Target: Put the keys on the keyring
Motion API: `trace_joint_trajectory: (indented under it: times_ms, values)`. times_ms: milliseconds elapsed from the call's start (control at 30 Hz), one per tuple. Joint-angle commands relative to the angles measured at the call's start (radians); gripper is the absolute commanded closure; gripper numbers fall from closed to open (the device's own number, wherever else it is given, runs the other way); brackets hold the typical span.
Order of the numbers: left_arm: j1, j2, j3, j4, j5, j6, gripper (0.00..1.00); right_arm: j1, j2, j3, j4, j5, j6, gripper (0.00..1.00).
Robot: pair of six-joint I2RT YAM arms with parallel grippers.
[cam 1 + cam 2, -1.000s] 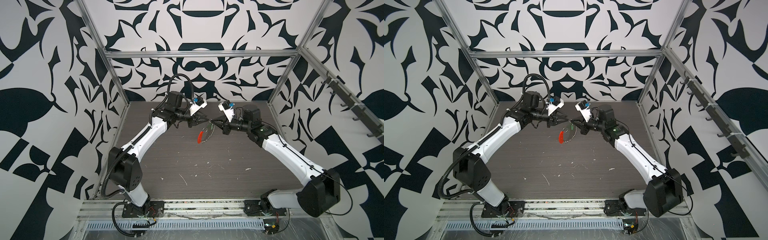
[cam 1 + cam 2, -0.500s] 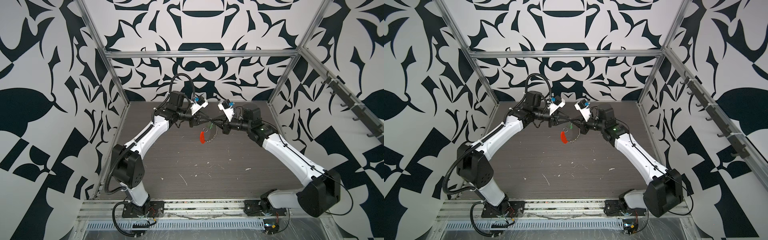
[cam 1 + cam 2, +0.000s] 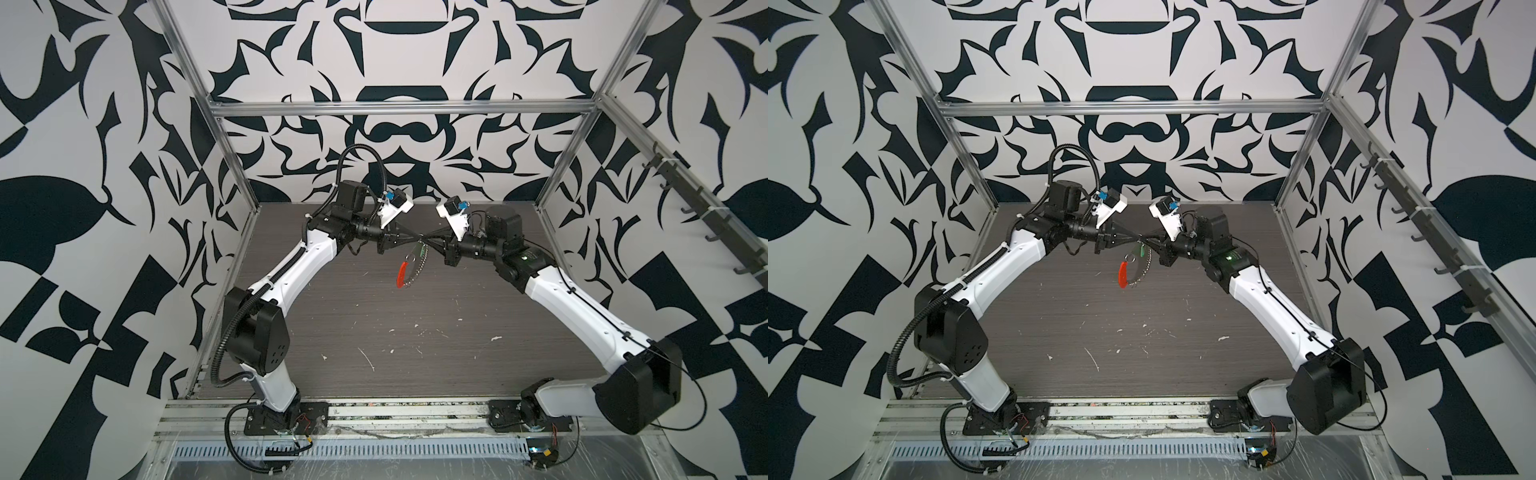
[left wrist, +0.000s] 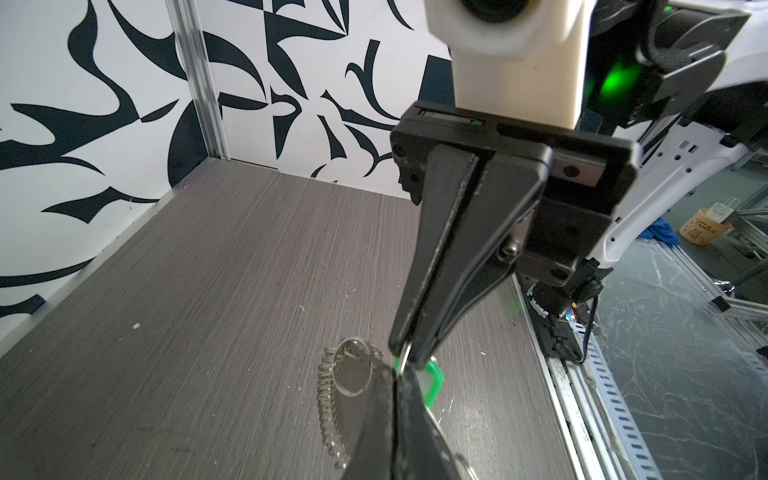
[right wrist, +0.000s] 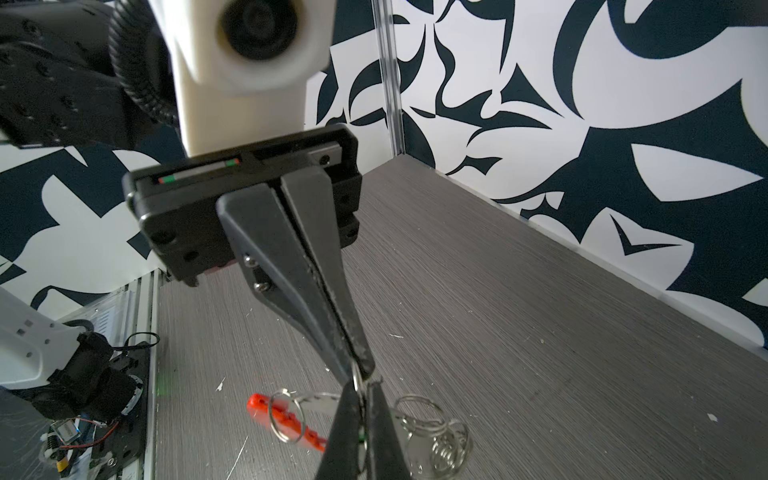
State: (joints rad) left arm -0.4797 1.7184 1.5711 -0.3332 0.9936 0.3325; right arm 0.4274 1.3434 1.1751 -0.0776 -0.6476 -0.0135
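Well above the grey wood-grain table (image 3: 415, 353), toward its rear middle, the left gripper (image 3: 417, 238) and the right gripper (image 3: 427, 240) meet tip to tip, and in both top views they lie almost level and point at each other. Each has its jaws pressed together on thin wire. In the right wrist view the left gripper (image 5: 358, 371) nips a fine metal strand that comes out just beneath its tips. In the left wrist view the right gripper (image 4: 409, 351) likewise pinches a thin wire ring at its very end. Both strands seem to belong to the keyring (image 3: 1143, 270), which hangs in the air below the meeting point, clear of the table; exactly which ring of the bunch each gripper holds cannot be told. The green tag (image 3: 1142, 250) sits at the top of the bunch, just under the right gripper's tips, and its green rim (image 4: 434, 382) shows right beside the pinched wire. Whether it is threaded onto the loop cannot be told. Below it a bead chain (image 4: 328, 411) curves down, and the red plastic segment (image 3: 402, 274) hangs lowest, on the side toward the left arm. Silvery split rings (image 5: 440, 451) dangle beside the right gripper's fingers
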Motion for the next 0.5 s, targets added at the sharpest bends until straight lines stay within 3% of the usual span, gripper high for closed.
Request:
trace_joint_trajectory:
  times_ms: [0, 67, 167, 300, 467]
  values:
    - [-0.007, -0.027, -0.009, 0.04, 0.045, -0.051, 1.0, 0.011, -0.013, 0.029, 0.089, 0.004, 0.04, 1.0]
    - [-0.007, -0.052, -0.053, 0.132, 0.005, -0.123, 1.0, 0.011, -0.019, 0.027, 0.104, 0.016, 0.074, 1.0]
    - [-0.006, -0.099, -0.177, 0.4, -0.05, -0.287, 1.0, 0.01, -0.036, 0.029, 0.091, 0.057, 0.123, 1.0]
    - [-0.006, -0.145, -0.32, 0.738, -0.121, -0.458, 1.0, 0.001, -0.056, 0.026, 0.065, 0.056, 0.189, 0.86]
    - [-0.006, -0.154, -0.369, 0.835, -0.146, -0.509, 1.0, -0.029, -0.062, 0.015, 0.058, 0.052, 0.279, 0.72]
